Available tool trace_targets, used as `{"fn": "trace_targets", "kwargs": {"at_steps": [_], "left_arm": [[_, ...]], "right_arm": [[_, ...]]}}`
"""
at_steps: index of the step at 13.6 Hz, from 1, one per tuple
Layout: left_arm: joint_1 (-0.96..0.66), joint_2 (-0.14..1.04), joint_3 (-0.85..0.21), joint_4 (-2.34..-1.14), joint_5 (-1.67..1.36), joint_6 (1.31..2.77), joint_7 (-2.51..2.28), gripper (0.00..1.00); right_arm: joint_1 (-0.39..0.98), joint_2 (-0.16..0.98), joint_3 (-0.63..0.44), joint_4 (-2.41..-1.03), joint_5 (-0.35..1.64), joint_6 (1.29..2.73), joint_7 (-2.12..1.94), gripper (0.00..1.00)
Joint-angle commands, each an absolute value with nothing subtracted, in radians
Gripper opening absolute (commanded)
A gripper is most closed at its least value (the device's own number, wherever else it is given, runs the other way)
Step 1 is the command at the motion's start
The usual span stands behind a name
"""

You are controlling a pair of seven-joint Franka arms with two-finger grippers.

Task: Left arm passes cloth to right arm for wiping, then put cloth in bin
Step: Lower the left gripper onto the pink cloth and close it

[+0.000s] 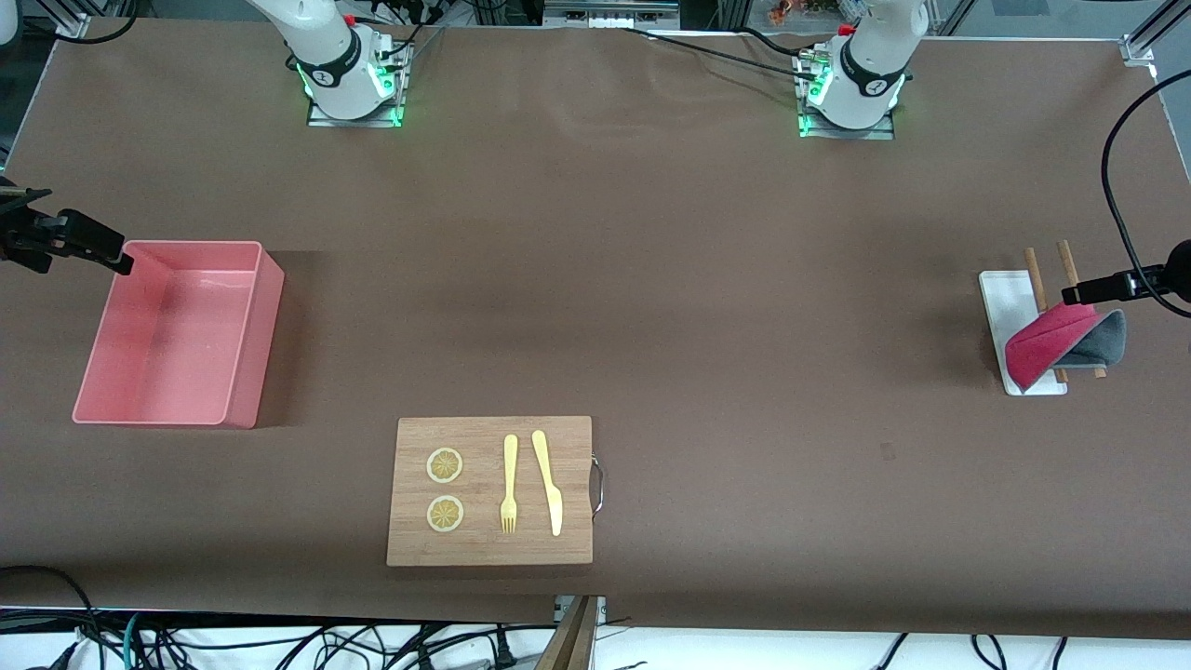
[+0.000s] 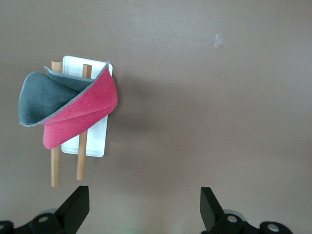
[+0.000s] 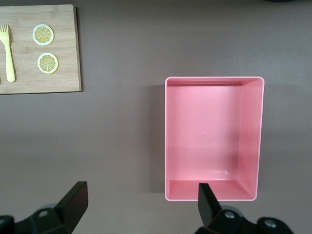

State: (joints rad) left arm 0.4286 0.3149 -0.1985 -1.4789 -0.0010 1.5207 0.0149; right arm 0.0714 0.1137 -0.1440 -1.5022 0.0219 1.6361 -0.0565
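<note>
My left gripper [image 2: 141, 207] hangs in the air by the edge of the bench at my left arm's end, its jaws spread wide and holding nothing. The cloth [image 1: 1061, 346] lies draped and loosely folded over two wooden sticks [image 1: 1035, 279] that rest across a small white tray [image 1: 1005, 298], close to that same edge of the bench; its pinkish-red face curls outward and the dark grey reverse shows in the fold. From my left wrist the cloth [image 2: 68, 109] sits apart from my fingers [image 2: 74, 207], not touching them.

My right gripper [image 3: 139, 207] hangs over the edge of the bench at my right arm's end, jaws likewise released and empty. The bin [image 1: 181, 330], a pink rectangular tub with straight walls, stands on the bench near that edge, and nothing lies in it; from my right wrist its rim [image 3: 214, 79] shows beside one of my fingers [image 3: 207, 200].

Toward the bench's edge nearest the front camera, about midway between its two ends, lies a wooden cutting board [image 1: 488, 549] with a metal handle [image 1: 597, 484]. On it rest two lemon slices [image 1: 445, 465], a yellow fork [image 1: 509, 484] and a yellow knife [image 1: 549, 479], side by side
</note>
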Motion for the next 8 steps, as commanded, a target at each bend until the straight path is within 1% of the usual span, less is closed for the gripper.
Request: {"fn": "trace_targets", "kwargs": {"at_steps": [1,4,6,8], "left_arm": [[0.463,0.395,-0.207,-1.468,0.075,1.555,0.101,1.0],[0.491,0.48,-0.207,-1.468,0.187,1.66,0.282,1.0],[0.511,0.511,-0.206,-1.466,0.198,1.667,0.337,1.0],[0.538,0.566,-0.204,-1.466,0.204,1.692,0.402,1.0]], "right_arm": [[0.074,0.112,-0.144,-1.488,0.017,1.623,-0.06,1.0],[0.074,0.114,-0.144,-1.488,0.017,1.626,-0.06,1.0],[0.074,0.117,-0.144,-1.488,0.017,1.629,-0.063,1.0],[0.074,0.118,-0.144,-1.488,0.017,1.631,-0.069,1.0]]}}
